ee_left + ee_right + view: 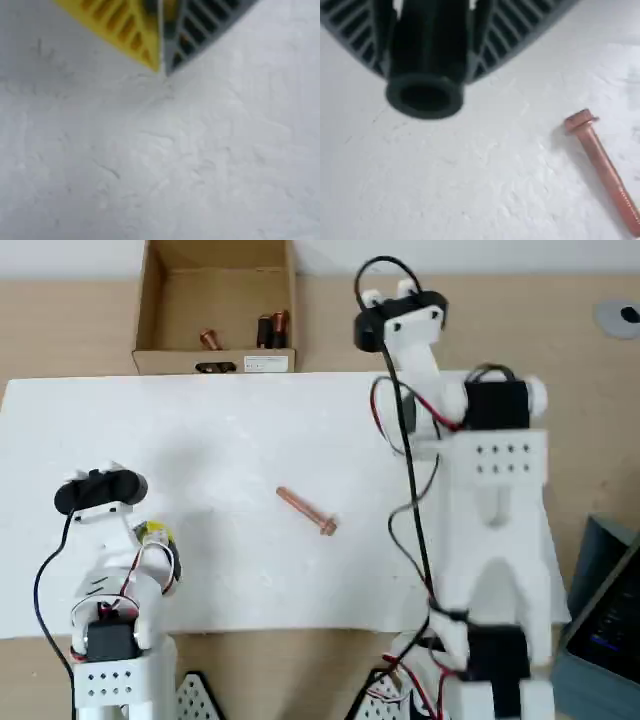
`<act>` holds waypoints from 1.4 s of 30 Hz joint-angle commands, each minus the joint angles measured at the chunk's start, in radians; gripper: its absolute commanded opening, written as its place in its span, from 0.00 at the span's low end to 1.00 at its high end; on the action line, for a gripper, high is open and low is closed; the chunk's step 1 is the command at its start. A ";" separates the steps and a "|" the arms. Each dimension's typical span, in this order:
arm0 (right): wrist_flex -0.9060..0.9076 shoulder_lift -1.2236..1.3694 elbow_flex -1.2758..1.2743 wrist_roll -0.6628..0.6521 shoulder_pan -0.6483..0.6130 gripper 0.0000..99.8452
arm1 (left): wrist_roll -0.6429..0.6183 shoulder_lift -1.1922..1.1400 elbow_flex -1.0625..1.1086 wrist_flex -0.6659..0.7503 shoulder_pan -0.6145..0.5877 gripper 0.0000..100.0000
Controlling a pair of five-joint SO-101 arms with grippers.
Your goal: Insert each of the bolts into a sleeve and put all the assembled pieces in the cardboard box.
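bolt (306, 511): copper-coloured, bare, lying flat on the white sheet (200, 440) near its middle, head toward the arms' side.
sleeve (425, 95): black tube, open mouth showing, clamped in the right gripper (432, 30), above the sheet, apart from the bolt.
box (150, 310): cardboard, open-topped, just beyond the sheet's far edge.
pieces (272, 330): copper and black parts on the box floor, near its front wall.

text readable: none | white label (265, 363) on front wall of cardboard box (150, 310): print too small to make out | dark device (612, 612) at high view's right edge: faint blue screen marks, illegible
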State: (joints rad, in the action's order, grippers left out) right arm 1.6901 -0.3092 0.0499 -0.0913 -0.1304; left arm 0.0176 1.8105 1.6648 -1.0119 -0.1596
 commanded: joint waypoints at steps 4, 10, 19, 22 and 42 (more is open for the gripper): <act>-0.064 -0.291 -0.259 0.061 -0.001 0.01 | 0.005 0.005 -0.017 -0.002 -0.002 0.00; -0.180 -0.515 -0.544 0.069 0.025 0.01 | 0.005 0.002 -0.064 -0.040 0.002 0.00; -0.272 -0.716 -0.809 0.061 0.200 0.01 | 0.008 -0.012 -0.232 -0.101 0.011 0.00; -0.281 -0.773 -0.851 0.061 0.200 0.01 | 0.008 -0.090 -0.315 -0.103 0.011 0.00; -0.299 -0.908 -0.943 0.064 0.202 0.01 | 0.081 -1.063 -1.105 -0.155 0.074 0.00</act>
State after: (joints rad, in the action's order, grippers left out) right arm 1.4124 -1.1960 -0.8938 -0.0284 0.0598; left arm 0.0683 0.8347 0.6981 -1.1331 -0.1304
